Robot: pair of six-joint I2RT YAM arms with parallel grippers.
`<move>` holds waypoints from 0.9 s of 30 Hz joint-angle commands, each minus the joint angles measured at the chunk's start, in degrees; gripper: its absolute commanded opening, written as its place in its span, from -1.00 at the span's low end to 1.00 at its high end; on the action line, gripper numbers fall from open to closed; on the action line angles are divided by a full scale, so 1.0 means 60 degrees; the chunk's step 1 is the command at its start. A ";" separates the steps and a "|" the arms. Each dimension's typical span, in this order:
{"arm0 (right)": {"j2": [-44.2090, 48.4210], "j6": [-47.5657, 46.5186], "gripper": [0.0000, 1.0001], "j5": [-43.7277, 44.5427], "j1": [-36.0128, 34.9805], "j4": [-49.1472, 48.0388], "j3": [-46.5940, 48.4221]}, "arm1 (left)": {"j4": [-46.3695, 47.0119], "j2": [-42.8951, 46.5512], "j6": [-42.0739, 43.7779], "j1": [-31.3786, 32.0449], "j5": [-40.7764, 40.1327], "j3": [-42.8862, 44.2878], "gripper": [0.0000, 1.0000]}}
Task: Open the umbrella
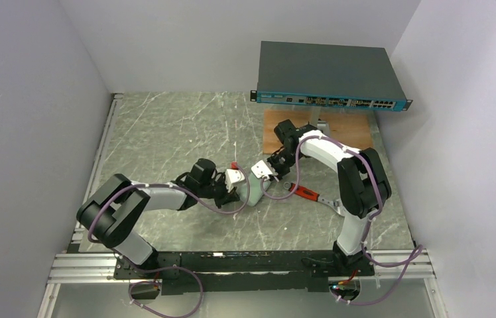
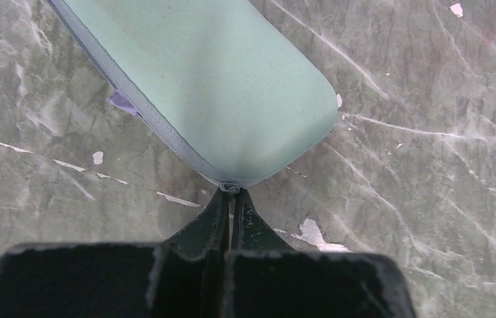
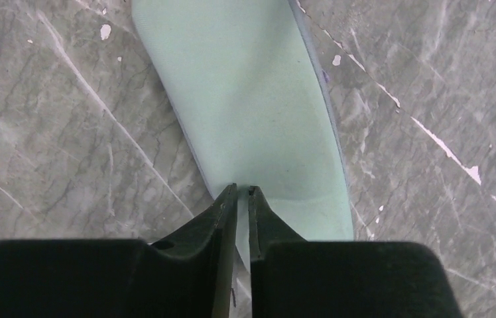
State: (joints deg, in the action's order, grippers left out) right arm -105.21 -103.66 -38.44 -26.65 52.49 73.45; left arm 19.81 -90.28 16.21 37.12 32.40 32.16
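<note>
A mint-green oblong case (image 2: 219,79) with a grey zipper seam lies on the marble table (image 1: 166,132), between my two grippers. A small lavender tab (image 2: 123,103) sticks out at its seam. The umbrella itself is hidden. My left gripper (image 2: 231,192) is shut at the case's rounded end, its tips pinching the small metal zipper pull (image 2: 231,187). My right gripper (image 3: 243,192) is over the case's (image 3: 252,106) top face with its tips on the fabric. Its jaws are closed to a narrow slit with nothing between them. From above, both grippers (image 1: 244,192) (image 1: 264,183) meet over the case (image 1: 254,196).
A red-handled tool (image 1: 305,193) lies just right of the case. A small red object (image 1: 234,165) sits behind the left gripper. At the back right, a network switch (image 1: 328,76) rests above a wooden board (image 1: 358,129). White walls close in three sides.
</note>
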 commanded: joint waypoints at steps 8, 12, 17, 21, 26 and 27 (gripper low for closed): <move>0.0353 0.1729 -1.00 0.0385 -0.0106 -0.0980 -0.1455 | 0.0656 0.0651 -0.1312 0.0933 -0.0098 -0.0475 -1.00; 0.0517 0.1859 -1.00 0.0488 -0.0089 -0.1147 -0.1655 | 0.0934 0.1030 -0.1891 0.0969 -0.0394 -0.0969 -1.00; 0.0440 0.2210 -1.00 0.0454 -0.0025 -0.0873 -0.1490 | 0.0950 0.1692 -0.2231 0.0966 -0.1190 -0.1330 -1.00; 0.0337 0.2762 -1.00 0.0399 -0.0023 -0.0658 -0.1267 | 0.1103 0.1890 -0.2364 0.1010 -0.1432 -0.1370 -1.00; 0.0160 0.4007 -1.00 0.0174 -0.0023 -0.0385 -0.0870 | 0.1514 0.1525 -0.2514 0.1034 -0.1450 -0.1329 -1.00; 0.0125 0.4466 -1.00 0.0110 -0.0025 -0.0331 -0.0781 | 0.1623 0.1438 -0.2614 0.1027 -0.1404 -0.1348 -1.00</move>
State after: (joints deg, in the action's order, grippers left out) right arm -101.65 -85.73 -38.46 -26.59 47.13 67.33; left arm 25.78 -80.53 3.07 43.11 24.27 24.32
